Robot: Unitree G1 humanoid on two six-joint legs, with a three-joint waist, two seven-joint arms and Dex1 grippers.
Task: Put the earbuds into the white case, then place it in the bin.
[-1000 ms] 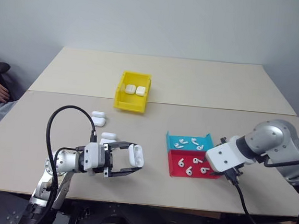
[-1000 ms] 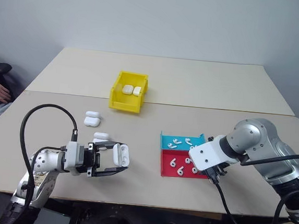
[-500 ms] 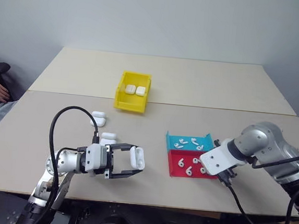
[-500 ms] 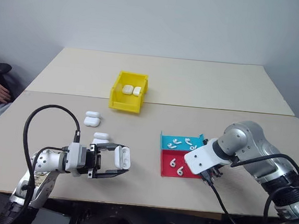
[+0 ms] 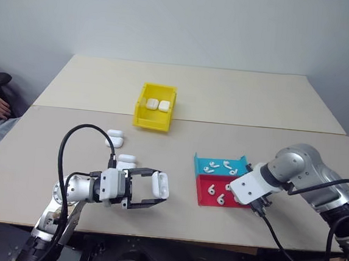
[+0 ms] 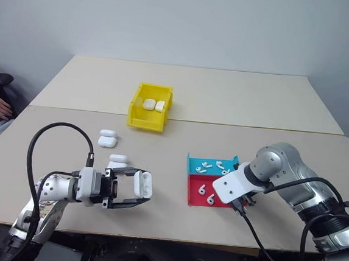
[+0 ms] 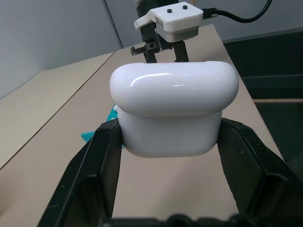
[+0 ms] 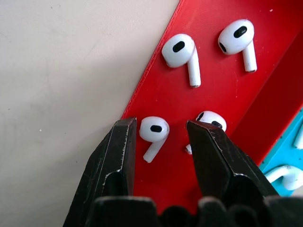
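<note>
The red tray point(image 5: 205, 197) serves as the reference point: it lies on the table point(image 5: 225, 104) with the teal tray point(image 5: 203, 164) touching its far edge. The right gripper point(image 8: 161, 142) points down into the red tray at its end away from the yellow bin point(image 5: 141, 109), its two black fingers point(image 8: 116, 156) apart and straddling one of the earbuds point(image 8: 152, 132), which lies on the tray floor between them, just beside one finger without any clear contact. A second earbud point(image 8: 210, 120) rests partly behind the other finger, and two more point(image 8: 182, 52) lie farther along the same tray. Well off from the red tray, on the bin's side of it, the left gripper point(image 5: 154, 192) is clamped on the white case point(image 7: 174, 111), lid open, held above the table with a finger pressed to each of its sides. Further cases point(image 5: 114, 138) lie on the table beyond that gripper, toward the bin, which holds two cases point(image 5: 157, 104).
</note>
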